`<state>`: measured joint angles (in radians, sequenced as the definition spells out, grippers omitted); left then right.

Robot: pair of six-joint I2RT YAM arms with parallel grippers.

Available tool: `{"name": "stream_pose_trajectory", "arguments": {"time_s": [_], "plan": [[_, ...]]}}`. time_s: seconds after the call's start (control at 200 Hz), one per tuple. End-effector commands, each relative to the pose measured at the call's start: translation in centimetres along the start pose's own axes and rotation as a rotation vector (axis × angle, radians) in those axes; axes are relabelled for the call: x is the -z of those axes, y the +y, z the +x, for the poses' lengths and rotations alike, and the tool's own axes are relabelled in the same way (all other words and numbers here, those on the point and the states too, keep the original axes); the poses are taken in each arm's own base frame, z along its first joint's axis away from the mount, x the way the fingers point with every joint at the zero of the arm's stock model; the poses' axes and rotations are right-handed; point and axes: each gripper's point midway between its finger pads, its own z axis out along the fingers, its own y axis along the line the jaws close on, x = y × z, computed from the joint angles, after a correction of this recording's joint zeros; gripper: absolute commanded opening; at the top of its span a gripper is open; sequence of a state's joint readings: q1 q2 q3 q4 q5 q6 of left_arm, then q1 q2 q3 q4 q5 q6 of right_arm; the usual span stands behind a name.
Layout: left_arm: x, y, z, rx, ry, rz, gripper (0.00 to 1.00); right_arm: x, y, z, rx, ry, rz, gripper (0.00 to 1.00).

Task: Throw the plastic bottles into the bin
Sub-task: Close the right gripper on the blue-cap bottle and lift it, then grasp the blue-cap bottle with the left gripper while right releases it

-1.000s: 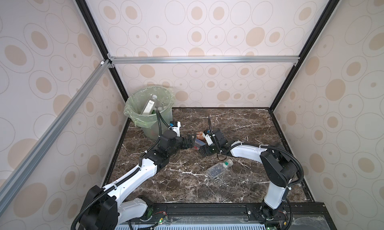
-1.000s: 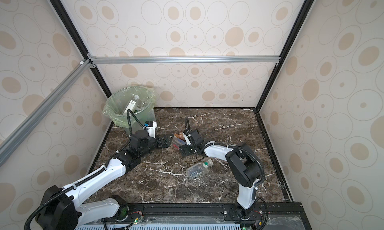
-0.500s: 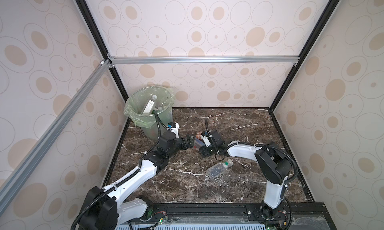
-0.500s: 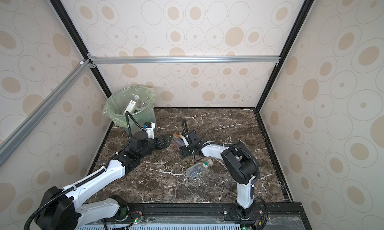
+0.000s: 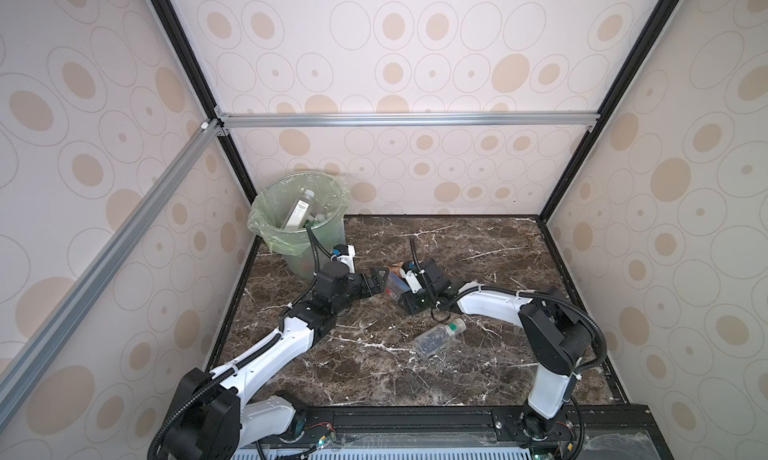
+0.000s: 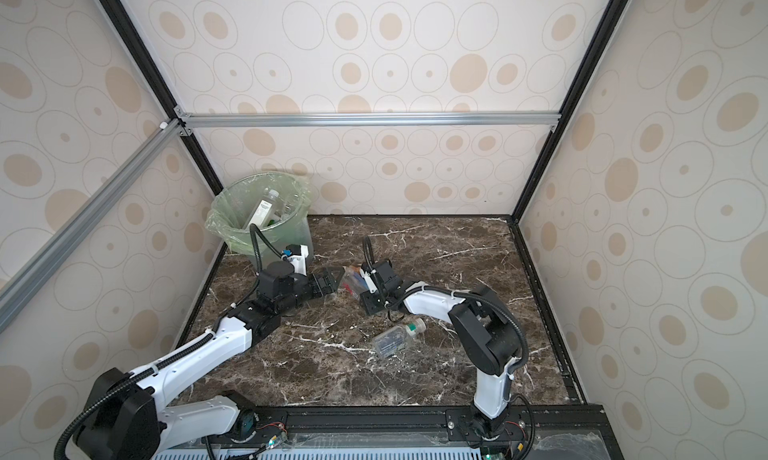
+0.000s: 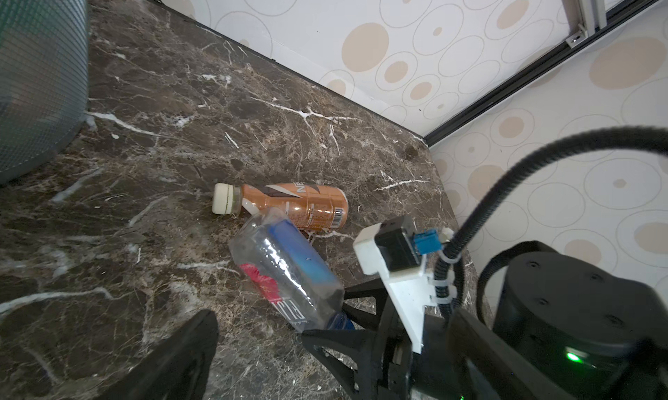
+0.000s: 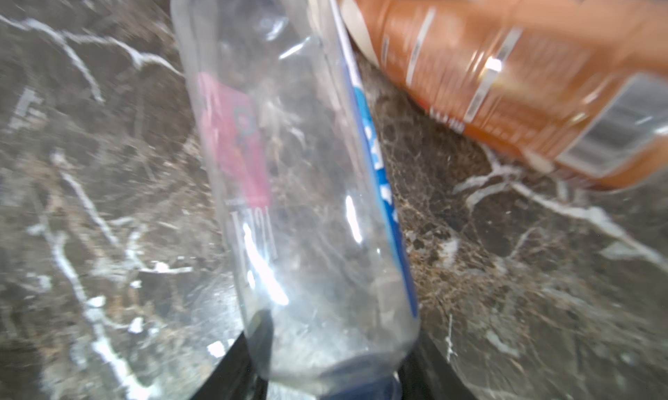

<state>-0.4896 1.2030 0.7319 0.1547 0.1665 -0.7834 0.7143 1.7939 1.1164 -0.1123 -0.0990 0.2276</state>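
My right gripper [image 8: 330, 358] is shut on the cap end of a clear bottle [image 8: 296, 163] with a blue and red label. In both top views that bottle [image 5: 394, 287] lies low over the marble floor at mid-scene. Its far end rests against a brown-labelled bottle [image 7: 296, 205] with a white cap, which lies on its side. My left gripper [image 5: 378, 282] stands open just left of the clear bottle, holding nothing. Another clear bottle [image 5: 436, 339] with a green cap lies nearer the front. The bin [image 5: 258, 219] stands in the back left corner with bottles [image 5: 299, 210] inside.
The patterned walls close in on three sides, and a black rail runs along the front edge [image 5: 415, 416]. The bin's wall [image 7: 39, 73] is close behind my left arm. The right arm [image 5: 490, 302] stretches low across the floor from the right.
My right gripper's jaws have closed onto the cap end of the clear bottle. Both arms have stayed almost in place.
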Motion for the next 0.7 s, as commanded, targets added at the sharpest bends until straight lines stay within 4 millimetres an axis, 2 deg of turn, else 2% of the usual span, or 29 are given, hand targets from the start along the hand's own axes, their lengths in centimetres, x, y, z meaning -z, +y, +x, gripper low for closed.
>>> {"name": "stream_pose_trajectory", "arguments": {"time_s": [0.0, 0.295, 0.495, 0.695], "plan": [[0.1, -2.6, -3.0, 0.011, -0.052, 0.064, 0.99, 3.5, 1.9, -3.9, 0.004, -0.106, -0.044, 0.45], [-0.7, -4.2, -5.2, 0.004, -0.074, 0.09, 0.99, 8.8, 3.8, -7.9, 0.0, -0.232, -0.103, 0.45], [-0.8, -5.1, -6.9, 0.018, -0.131, 0.113, 0.99, 11.0, 5.1, -9.5, -0.012, -0.294, -0.154, 0.44], [-1.7, -6.3, -8.2, 0.017, -0.154, 0.144, 0.86, 12.1, 6.4, -10.5, -0.008, -0.337, -0.203, 0.44]]}}
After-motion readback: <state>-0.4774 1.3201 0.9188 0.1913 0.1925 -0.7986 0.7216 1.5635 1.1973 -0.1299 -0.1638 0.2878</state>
